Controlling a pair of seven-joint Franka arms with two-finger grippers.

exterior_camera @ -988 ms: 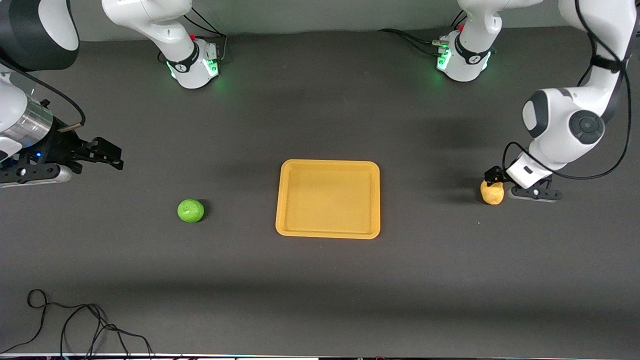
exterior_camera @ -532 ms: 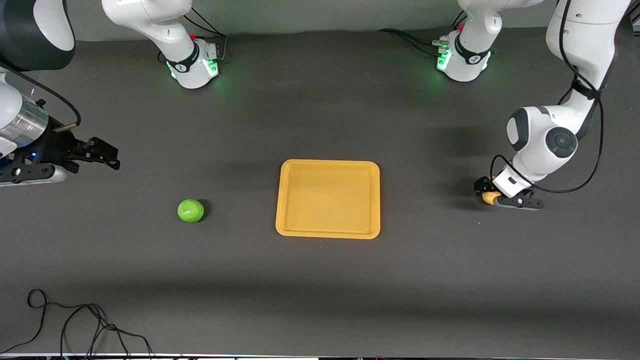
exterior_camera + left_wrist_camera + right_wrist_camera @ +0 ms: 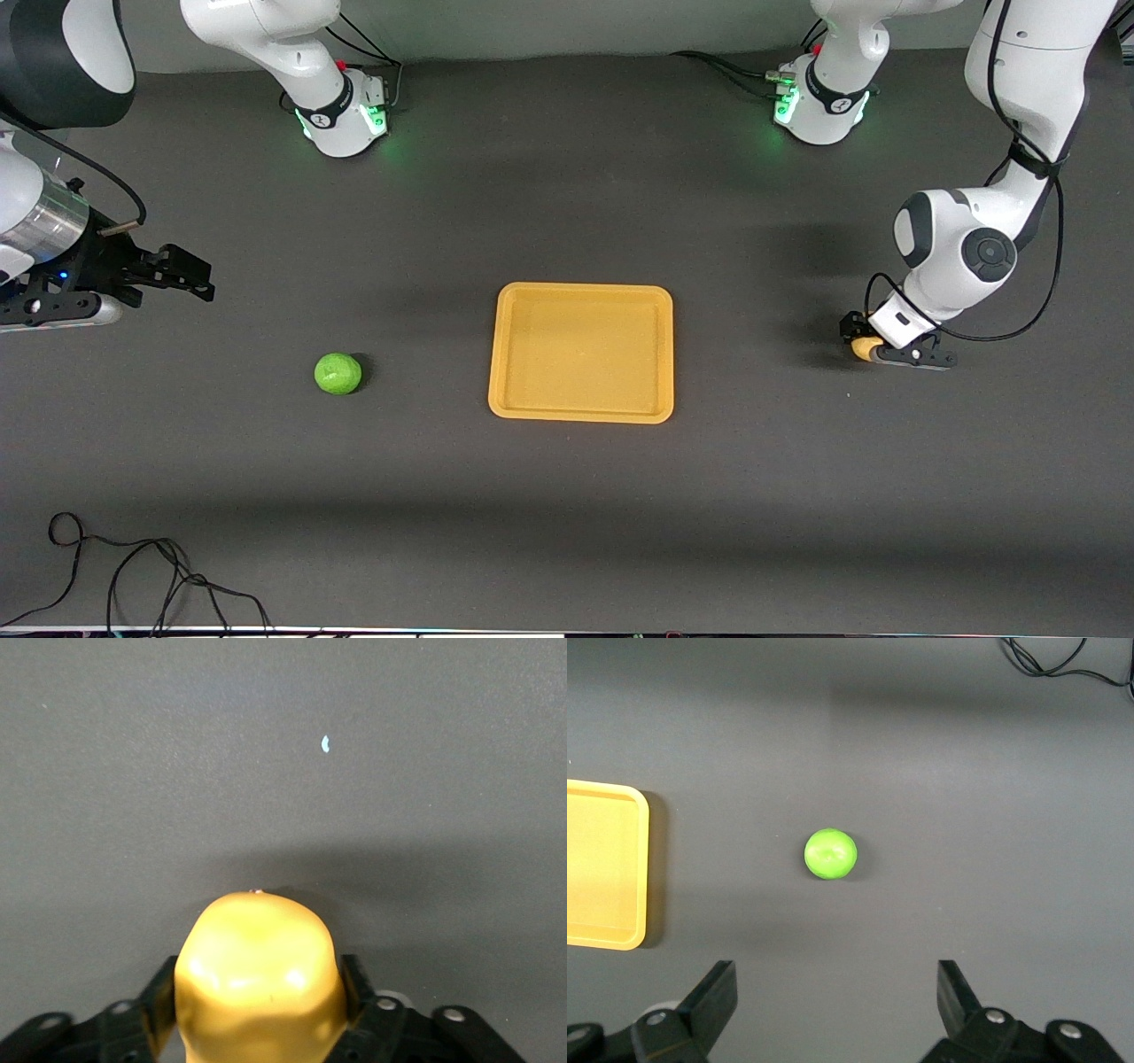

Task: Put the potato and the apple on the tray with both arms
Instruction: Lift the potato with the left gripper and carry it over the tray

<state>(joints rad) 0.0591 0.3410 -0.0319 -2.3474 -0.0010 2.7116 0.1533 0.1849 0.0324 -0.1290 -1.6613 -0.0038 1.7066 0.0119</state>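
My left hand (image 3: 866,344) is down at the counter (image 3: 567,496) toward the left arm's end, its fingers (image 3: 161,997) pressed against both flanks of the potato (image 3: 259,979); I read that as closed on the potato, which seems to sit on the counter, not lifted, though I cannot be sure of contact underneath; so the step in hand is the potato grasp. The tray (image 3: 580,413) lies bare mid-counter, well apart from that hand; the next move calls for a clean lift, a carry across to over the tray, and a low release so the lumpy thing does not roll over the rim. My right hand (image 3: 190,273) waits in the air at the right arm's end, fingers spread wide and holding nothing; the apple (image 3: 337,373) rests on the counter between it and the tray, untouched; it needs a descent and a centred grip.
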